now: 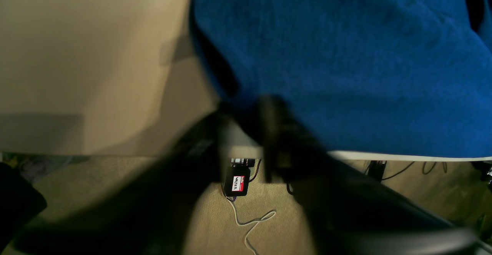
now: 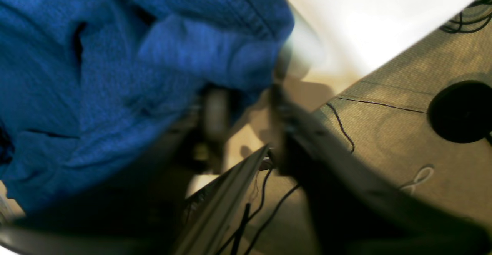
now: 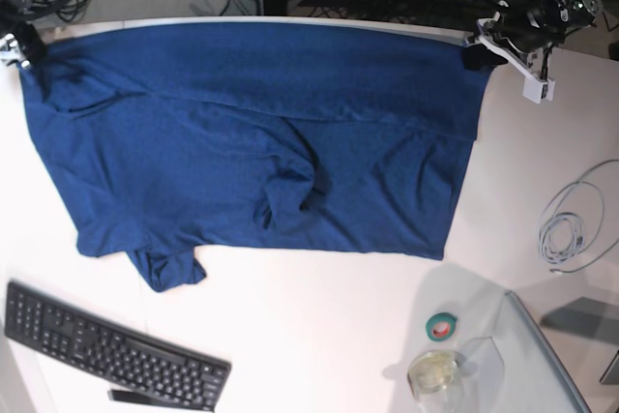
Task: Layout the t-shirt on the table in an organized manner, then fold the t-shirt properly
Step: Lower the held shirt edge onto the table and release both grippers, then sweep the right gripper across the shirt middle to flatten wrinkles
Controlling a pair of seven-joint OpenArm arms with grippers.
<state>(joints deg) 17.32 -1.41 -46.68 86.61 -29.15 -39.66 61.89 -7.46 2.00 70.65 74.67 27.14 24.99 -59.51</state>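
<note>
The t-shirt (image 3: 261,142) lay spread across the far half of the bench (image 3: 319,336), its far edge along the bench rim, a bunched crease near its middle and one sleeve crumpled at the near left; the left end effector (image 1: 246,132) stood nearly closed at one far corner, gripping nothing; the right end effector (image 2: 242,105) stood partly spread beside cloth; laying out seemed nearly done, folding not begun.

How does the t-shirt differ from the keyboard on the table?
The t-shirt is blue, soft and wrinkled; the keyboard is black, rigid and flat. The t-shirt spreads across the far half of the table, much larger; the keyboard lies angled at the near left corner. Both rest on the white tabletop.
</note>
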